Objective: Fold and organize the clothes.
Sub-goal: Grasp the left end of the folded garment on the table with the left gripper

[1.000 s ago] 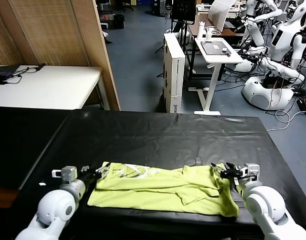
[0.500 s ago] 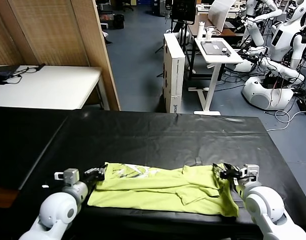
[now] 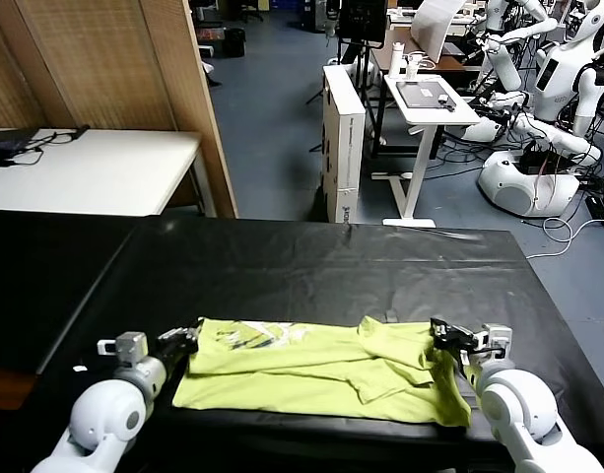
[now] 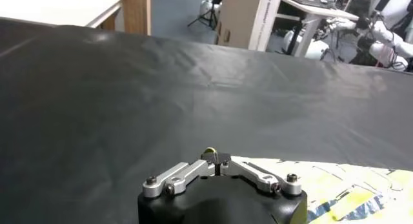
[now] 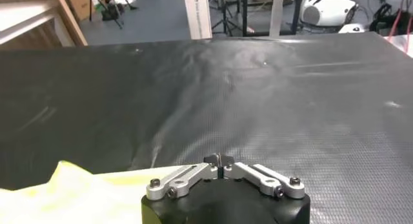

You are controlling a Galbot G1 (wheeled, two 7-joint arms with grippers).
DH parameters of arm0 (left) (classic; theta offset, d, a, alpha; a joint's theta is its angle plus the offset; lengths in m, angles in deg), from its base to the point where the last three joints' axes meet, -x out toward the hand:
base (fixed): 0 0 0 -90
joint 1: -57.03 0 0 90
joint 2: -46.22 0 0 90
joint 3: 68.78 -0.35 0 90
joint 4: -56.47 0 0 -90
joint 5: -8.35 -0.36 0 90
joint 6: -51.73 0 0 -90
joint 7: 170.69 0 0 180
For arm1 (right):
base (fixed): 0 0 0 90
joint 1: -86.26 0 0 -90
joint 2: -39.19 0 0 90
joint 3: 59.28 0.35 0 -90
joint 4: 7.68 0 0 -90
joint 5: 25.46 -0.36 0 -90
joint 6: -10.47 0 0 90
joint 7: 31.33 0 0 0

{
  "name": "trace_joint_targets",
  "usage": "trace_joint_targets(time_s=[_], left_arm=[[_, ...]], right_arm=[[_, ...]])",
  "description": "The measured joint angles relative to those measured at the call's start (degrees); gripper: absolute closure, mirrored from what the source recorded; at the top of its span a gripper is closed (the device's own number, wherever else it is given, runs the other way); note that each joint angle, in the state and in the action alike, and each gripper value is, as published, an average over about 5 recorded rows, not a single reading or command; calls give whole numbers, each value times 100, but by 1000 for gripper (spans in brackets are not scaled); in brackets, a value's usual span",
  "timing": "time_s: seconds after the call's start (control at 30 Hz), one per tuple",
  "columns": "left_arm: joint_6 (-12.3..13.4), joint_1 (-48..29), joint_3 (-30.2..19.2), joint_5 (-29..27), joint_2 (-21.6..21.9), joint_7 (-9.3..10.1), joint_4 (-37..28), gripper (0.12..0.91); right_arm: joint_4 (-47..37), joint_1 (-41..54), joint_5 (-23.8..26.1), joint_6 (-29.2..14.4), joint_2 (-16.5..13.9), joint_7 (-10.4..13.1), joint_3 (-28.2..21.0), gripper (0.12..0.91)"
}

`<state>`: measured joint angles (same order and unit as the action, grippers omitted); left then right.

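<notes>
Black table [image 3: 311, 266], one T-shirt [image 3: 321, 370]

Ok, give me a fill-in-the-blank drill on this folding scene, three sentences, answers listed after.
1. The T-shirt lying on the table is lime ____ in colour.
2. The left gripper is shut on the shirt's ____ end.
3. The table is covered with a ____ sheet.

Missing words: green; left; black
</notes>
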<state>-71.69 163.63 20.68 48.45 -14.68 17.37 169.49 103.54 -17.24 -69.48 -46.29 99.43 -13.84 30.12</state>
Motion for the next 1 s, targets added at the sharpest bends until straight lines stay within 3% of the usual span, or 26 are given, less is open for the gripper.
trace_joint_targets(time_s=[0.2, 0.4, 0.5, 0.57, 0.67, 0.8, 0.9, 1.0], left_arm=[[0, 57, 81, 3, 34, -2, 28, 883], [-74, 94, 109, 7, 58, -3, 79, 883], [-129, 122, 110, -11, 70, -10, 128, 883], [-138, 136, 112, -35, 73, -17, 153, 866], [-141, 156, 130, -61, 89, -17, 177, 746], [-147, 233, 218, -60, 153, -2, 227, 501], [-165, 330, 314, -14, 236, 4, 315, 313], [-184, 476, 430, 127, 314, 39, 454, 175]], right_arm=[[22, -84, -3, 20, 55, 5, 27, 884], [139, -211, -56, 156, 5, -169, 109, 880], [206, -241, -44, 68, -70, -329, 149, 791], [254, -259, -28, -60, -126, -439, 166, 666], [326, -313, -3, -308, -209, -553, 192, 477], [448, -445, 120, -723, -339, -685, 259, 240], [542, -635, 434, -1252, -460, -914, 328, 140], [625, -948, 819, -2015, -574, -1194, 401, 121]])
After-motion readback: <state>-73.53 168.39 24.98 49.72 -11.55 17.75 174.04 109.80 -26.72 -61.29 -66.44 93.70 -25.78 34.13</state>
